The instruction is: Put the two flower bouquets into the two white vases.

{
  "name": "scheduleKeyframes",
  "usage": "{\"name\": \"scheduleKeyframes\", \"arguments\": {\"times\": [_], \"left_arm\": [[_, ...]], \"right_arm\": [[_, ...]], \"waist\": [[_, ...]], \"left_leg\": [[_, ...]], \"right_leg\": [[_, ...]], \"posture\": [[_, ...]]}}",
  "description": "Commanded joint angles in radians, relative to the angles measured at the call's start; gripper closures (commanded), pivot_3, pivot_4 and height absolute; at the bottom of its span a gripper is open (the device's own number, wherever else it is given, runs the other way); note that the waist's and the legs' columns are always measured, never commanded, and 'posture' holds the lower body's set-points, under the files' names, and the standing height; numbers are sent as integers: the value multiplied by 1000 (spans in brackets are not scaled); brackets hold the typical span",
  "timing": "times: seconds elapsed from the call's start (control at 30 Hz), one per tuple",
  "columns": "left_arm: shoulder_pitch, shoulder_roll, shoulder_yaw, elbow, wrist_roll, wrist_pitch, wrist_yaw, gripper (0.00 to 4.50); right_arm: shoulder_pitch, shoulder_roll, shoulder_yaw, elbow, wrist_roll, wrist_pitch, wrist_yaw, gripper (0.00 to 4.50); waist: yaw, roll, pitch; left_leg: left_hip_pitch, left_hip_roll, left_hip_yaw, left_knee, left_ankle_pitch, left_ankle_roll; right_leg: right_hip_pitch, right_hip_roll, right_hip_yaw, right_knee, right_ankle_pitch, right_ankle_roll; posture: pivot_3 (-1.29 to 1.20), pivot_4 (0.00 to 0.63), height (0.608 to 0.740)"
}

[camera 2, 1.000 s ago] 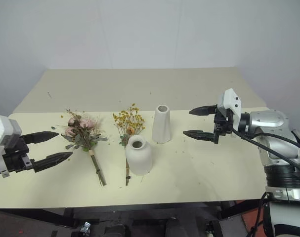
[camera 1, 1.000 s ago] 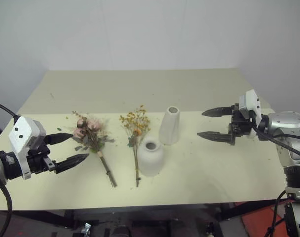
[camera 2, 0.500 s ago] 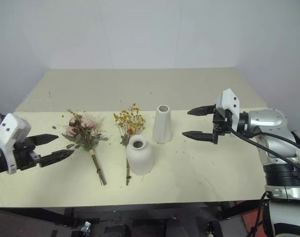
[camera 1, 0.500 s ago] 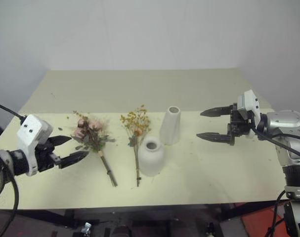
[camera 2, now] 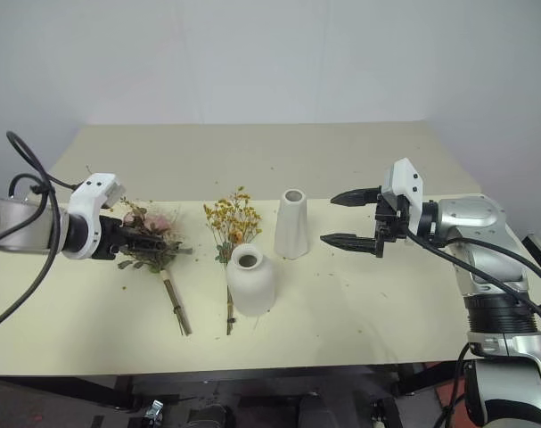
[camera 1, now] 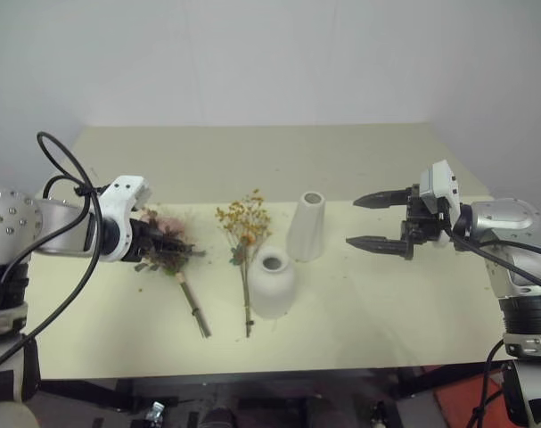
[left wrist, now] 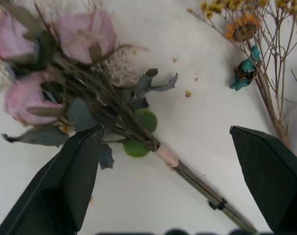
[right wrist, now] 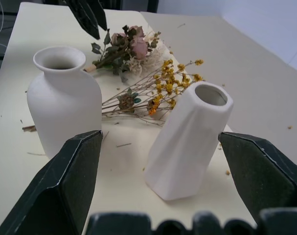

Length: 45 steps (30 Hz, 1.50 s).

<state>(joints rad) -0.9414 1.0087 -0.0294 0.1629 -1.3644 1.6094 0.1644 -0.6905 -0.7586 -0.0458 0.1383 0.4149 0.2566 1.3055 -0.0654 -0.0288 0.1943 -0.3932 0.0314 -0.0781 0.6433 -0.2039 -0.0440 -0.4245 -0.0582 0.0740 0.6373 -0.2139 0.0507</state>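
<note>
The pink rose bouquet (camera 1: 169, 247) lies flat on the pale table (camera 1: 386, 303), stems toward the front edge. My left gripper (camera 1: 152, 241) hangs open just over it, pointing down. Its black fingers (left wrist: 75, 181) stand either side of the wrapped stems (left wrist: 165, 155) without touching them. The slim yellow-orange bouquet (camera 1: 245, 223) lies to the right of the roses. The short round vase (camera 1: 272, 283) stands upright by its stems, and the tall tapered vase (camera 1: 307, 226) stands just behind. My right gripper (camera 1: 352, 222) hovers open to the right of the tall vase, pointing at it, holding nothing.
Small dried flower crumbs (left wrist: 188, 93) are scattered on the table around the bouquets. A black cable (camera 1: 65, 169) loops above my left arm. The table's front edge (camera 1: 270, 373) runs close below the vases.
My left gripper has swung in from the table's left front to above the rose bouquet, rolling at the wrist to point down. The right gripper has stayed in place.
</note>
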Motion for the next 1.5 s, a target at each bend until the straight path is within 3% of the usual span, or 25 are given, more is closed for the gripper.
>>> {"name": "scheduleKeyframes", "arguments": {"times": [0.03,0.23,0.4,0.57,1.0,1.13,1.5], "left_arm": [[-127,45,-177,126,-223,5,167,0],[-183,84,-409,213,-586,-17,367,0],[-170,55,-450,231,-608,-34,406,0],[-157,22,-430,291,-608,-50,495,0],[-59,-223,-186,383,-608,-136,938,0],[-35,-287,-117,370,-608,-144,1036,853],[20,-324,-5,322,-608,-143,1156,4362]], "right_arm": [[-6,-2,-24,-34,13,-16,-11,40],[14,-2,-30,-51,20,-11,-20,40],[34,8,-34,-65,26,-10,-35,40],[49,12,-39,-72,31,-10,-44,40],[85,18,-45,-112,46,4,-77,40],[98,19,-46,-120,51,4,-89,0],[116,7,-54,-139,70,14,-93,0]], "waist": [[2,0,0],[-1,0,0],[2,0,0],[5,0,0],[27,0,0],[28,0,0],[28,-1,0]], "left_leg": [[0,0,0,0,0,0],[0,-1,0,0,0,0],[1,-1,0,0,0,-1],[0,-2,0,0,0,-1],[0,-2,0,0,1,-2],[0,-3,0,0,2,-3],[0,-3,0,0,2,-5]], "right_leg": [[0,0,0,0,0,0],[-1,-1,1,4,-2,0],[-1,-1,1,4,-2,0],[-1,-1,1,4,-2,-1],[-1,-2,1,3,0,-3],[-1,-2,1,3,2,-7],[0,-2,0,3,2,-7]], "posture": [[0,150,740],[0,150,740],[0,150,740],[0,150,740],[0,150,740],[0,150,740],[0,150,740]]}}
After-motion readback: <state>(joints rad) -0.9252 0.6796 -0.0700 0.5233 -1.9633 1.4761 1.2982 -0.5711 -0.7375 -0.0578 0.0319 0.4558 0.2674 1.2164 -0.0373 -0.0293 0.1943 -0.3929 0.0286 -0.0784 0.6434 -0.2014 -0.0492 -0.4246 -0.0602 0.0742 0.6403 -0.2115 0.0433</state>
